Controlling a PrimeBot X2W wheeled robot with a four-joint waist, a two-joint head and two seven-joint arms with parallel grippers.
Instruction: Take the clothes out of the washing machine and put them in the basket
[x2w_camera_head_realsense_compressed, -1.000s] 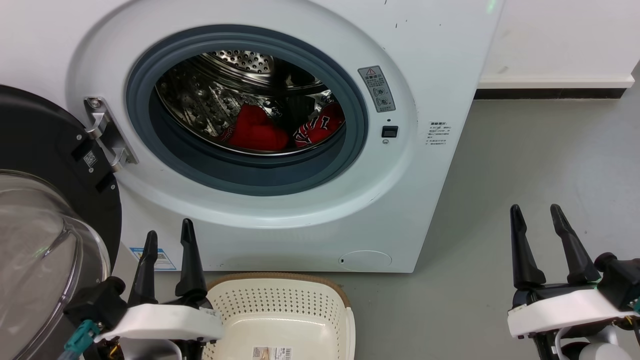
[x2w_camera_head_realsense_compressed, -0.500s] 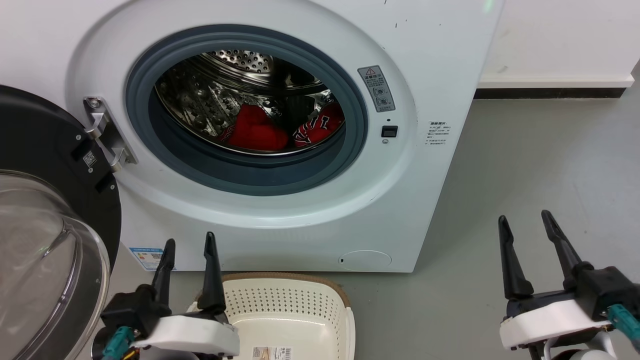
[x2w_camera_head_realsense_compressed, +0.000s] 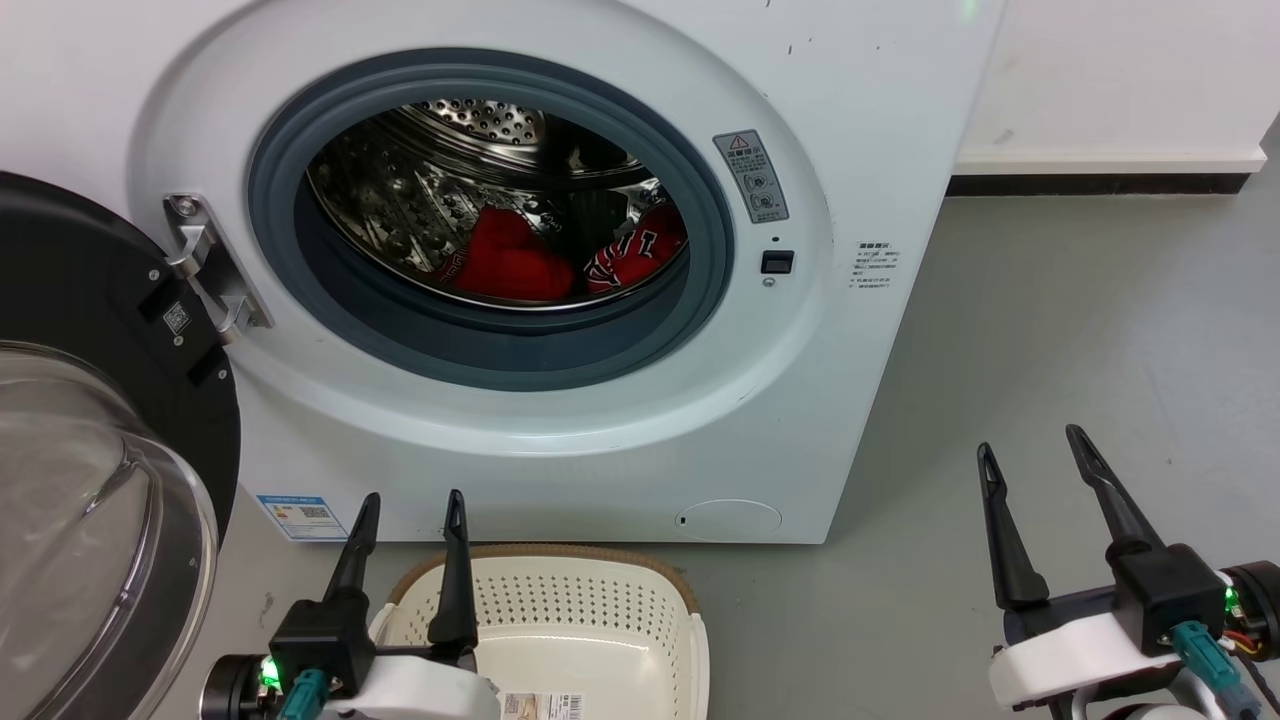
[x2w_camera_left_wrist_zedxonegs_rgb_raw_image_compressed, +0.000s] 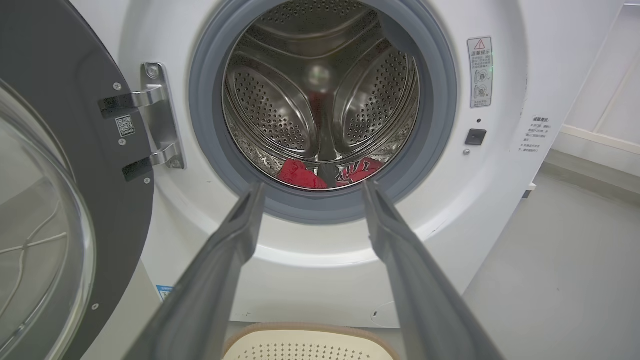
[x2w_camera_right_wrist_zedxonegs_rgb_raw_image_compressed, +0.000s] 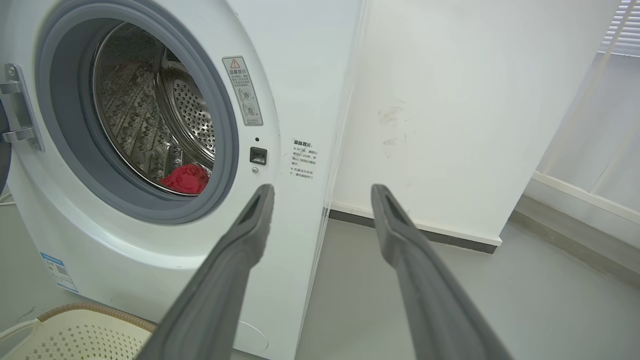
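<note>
The white washing machine (x2w_camera_head_realsense_compressed: 880, 120) stands with its door swung open to the left. In its steel drum lie the clothes: a plain red garment (x2w_camera_head_realsense_compressed: 512, 262) and a red jersey with white-striped trim (x2w_camera_head_realsense_compressed: 640, 252), also seen deep in the drum as the plain garment (x2w_camera_left_wrist_zedxonegs_rgb_raw_image_compressed: 300, 174) and the jersey (x2w_camera_left_wrist_zedxonegs_rgb_raw_image_compressed: 361, 170). A red garment (x2w_camera_right_wrist_zedxonegs_rgb_raw_image_compressed: 186, 179) shows through the porthole. The cream basket (x2w_camera_head_realsense_compressed: 575, 610) sits on the floor under the porthole. My left gripper (x2w_camera_head_realsense_compressed: 412, 500) is open above the basket's left rim. My right gripper (x2w_camera_head_realsense_compressed: 1032, 443) is open over the floor at the right.
The open black-rimmed glass door (x2w_camera_head_realsense_compressed: 100, 440) fills the left side. Grey floor (x2w_camera_head_realsense_compressed: 1080, 320) stretches to the right of the machine, bounded by a white wall with a dark skirting (x2w_camera_head_realsense_compressed: 1100, 185).
Both grippers have drawn back and down toward me; the left one has also shifted right toward the basket. The clothes and the basket stay where they were.
</note>
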